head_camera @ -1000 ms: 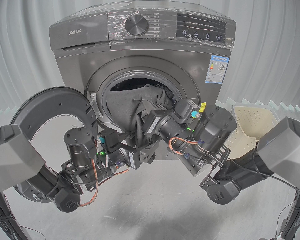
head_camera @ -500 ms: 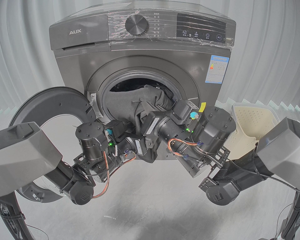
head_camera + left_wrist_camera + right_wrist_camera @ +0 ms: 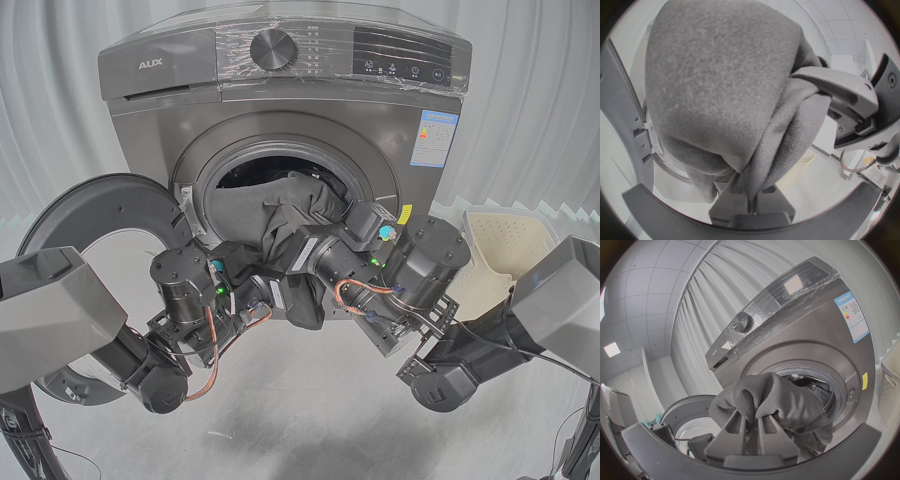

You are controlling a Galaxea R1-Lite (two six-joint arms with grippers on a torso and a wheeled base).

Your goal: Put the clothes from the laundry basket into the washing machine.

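Note:
A dark grey garment [image 3: 262,209] bulges out of the round opening of the washing machine [image 3: 156,134], and a fold of it hangs below the rim. My right gripper [image 3: 286,236] is at the opening, shut on a bunch of this cloth [image 3: 768,396], as the right wrist view shows [image 3: 752,424]. Just below, my left gripper [image 3: 299,294] is shut on the hanging fold [image 3: 725,93], with the cloth draped over its fingers [image 3: 734,203]. The cream laundry basket [image 3: 509,247] stands to the machine's right; what lies in it is hidden.
The machine's door [image 3: 106,209] is swung open to the left, close behind my left arm. Pale curtains hang behind the machine. Bare grey floor [image 3: 300,406] stretches in front.
My left arm has moved to the right, bringing its gripper under the opening and into the hanging fold. The fold now hangs a bit lower. The right gripper has barely shifted.

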